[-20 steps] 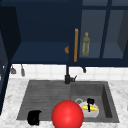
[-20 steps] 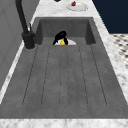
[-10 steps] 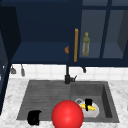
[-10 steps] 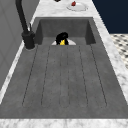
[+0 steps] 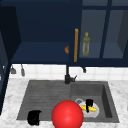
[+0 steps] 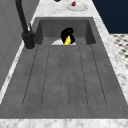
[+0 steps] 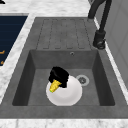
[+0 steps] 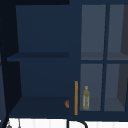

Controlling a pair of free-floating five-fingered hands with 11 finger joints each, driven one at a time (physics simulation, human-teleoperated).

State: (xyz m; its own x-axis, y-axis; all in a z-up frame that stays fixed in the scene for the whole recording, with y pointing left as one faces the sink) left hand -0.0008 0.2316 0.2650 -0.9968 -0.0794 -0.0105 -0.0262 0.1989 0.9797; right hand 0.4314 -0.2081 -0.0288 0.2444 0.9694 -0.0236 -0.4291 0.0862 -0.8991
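In the basin, right hand (image 5: pixel 89 103) curled on corn cob (image 5: pixel 90 109)

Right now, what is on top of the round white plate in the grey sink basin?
Just above the round white plate is a yellow corn cob, with the black right hand gripping its middle. That covered part cannot be seen.

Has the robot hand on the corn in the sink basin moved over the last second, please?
No. The right robot hand remains over the white plate, beside the drain, holding the corn.
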